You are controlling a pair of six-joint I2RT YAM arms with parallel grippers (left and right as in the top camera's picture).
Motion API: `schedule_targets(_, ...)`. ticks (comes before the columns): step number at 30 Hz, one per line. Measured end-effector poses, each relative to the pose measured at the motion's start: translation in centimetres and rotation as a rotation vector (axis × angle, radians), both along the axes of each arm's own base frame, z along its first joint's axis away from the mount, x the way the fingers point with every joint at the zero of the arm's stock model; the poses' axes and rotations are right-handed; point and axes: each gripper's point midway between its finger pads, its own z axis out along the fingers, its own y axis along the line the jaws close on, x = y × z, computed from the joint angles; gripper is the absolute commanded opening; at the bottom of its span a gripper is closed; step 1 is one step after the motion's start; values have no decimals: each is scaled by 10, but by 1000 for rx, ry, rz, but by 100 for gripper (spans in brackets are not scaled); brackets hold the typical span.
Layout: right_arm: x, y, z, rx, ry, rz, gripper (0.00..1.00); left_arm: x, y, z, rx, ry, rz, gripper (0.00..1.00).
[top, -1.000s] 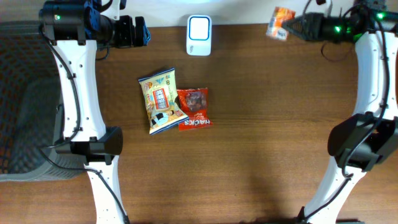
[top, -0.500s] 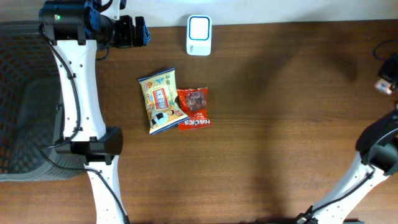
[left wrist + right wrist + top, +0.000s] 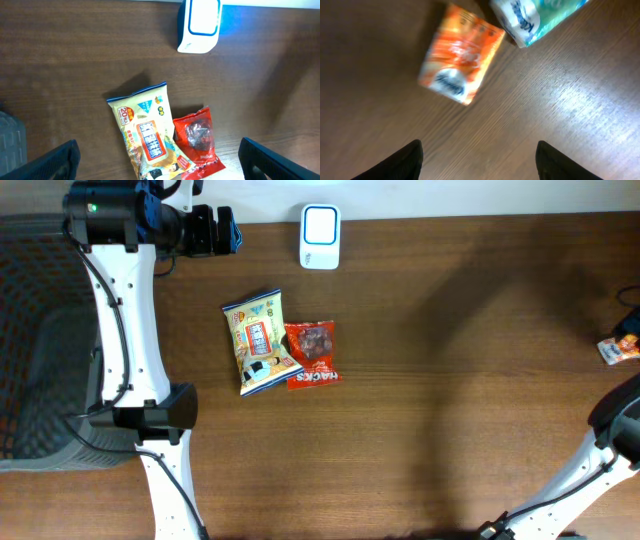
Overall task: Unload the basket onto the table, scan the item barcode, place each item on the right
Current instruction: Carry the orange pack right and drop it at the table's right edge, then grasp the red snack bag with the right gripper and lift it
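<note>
The orange packet [image 3: 618, 350] lies flat at the right edge of the bench [image 3: 450, 400] in the overhead view, well apart from the scanner [image 3: 320, 223], which stands at the far edge near its middle. A yellow snack bag [image 3: 258, 342] and a red packet [image 3: 312, 354] lie touching each other left of the bench's centre, and my left gripper [image 3: 212, 230] hangs near the far left corner. From my left wrist, my fingers stand wide apart with nothing between them. The snack bag and red packet lie below, and the scanner is beyond them at the far edge. My right wrist view is blurred. It shows the orange packet on the wood ahead of my right gripper [image 3: 479, 155], whose fingers are apart and grip nothing. A white-and-teal pack [image 3: 540, 17] sits just beside the packet's far corner. I judge this packet to be set aside here with its scan done. The next move calls for taking one of the two touching packs, lifting it clear of its neighbour, and turning its barcode toward the scanner's face.
</note>
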Motion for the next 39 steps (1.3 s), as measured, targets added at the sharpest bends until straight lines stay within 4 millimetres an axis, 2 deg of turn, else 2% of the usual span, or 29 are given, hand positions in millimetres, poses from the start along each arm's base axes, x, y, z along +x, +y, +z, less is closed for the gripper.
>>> schedule_targets(1,12,22,34,44,-100,34,72,0,0,0,0,1,0,99)
schedule_targets(2,23,66,68,161,-202,117,72,0,0,0,0,0,1,99)
schedule_targets(3,28,119,90,303,-254,232,74,0,0,0,0,0,0,99)
schedule_targets(4,37,161,101,389,-283,342,79,0,0,0,0,0,0,99)
schedule_targets(5,40,180,103,433,-298,411,97,0,0,0,0,1,0,99)
schedule_targets(6,52,259,90,528,-238,615,99,0,0,0,0,0,1,99)
schedule_targets(8,58,335,64,562,-166,822,99,0,0,0,0,2,0,99)
schedule_targets(11,62,425,23,545,-125,1066,99,0,0,0,0,2,0,99)
schedule_targets(13,62,464,10,527,-140,1169,99,0,0,0,0,0,0,99)
schedule_targets(15,66,485,10,509,-170,1224,99,0,0,0,0,1,1,99)
schedule_targets(19,67,525,12,520,-195,1197,99,0,0,0,0,0,0,99)
schedule_targets(22,60,563,-1,548,-173,1175,99,0,0,0,0,0,0,99)
schedule_targets(24,60,577,-5,531,-182,1188,99,0,0,0,0,0,0,99)
schedule_targets(28,64,574,-42,478,-137,1130,99,0,0,0,0,0,0,99)
schedule_targets(34,77,577,-40,451,-193,1137,99,0,0,0,0,0,0,99)
schedule_targets(38,79,577,-40,452,-197,1120,99,0,0,0,0,0,0,99)
schedule_targets(39,78,577,-42,455,-195,1108,84,0,0,0,0,0,0,99)
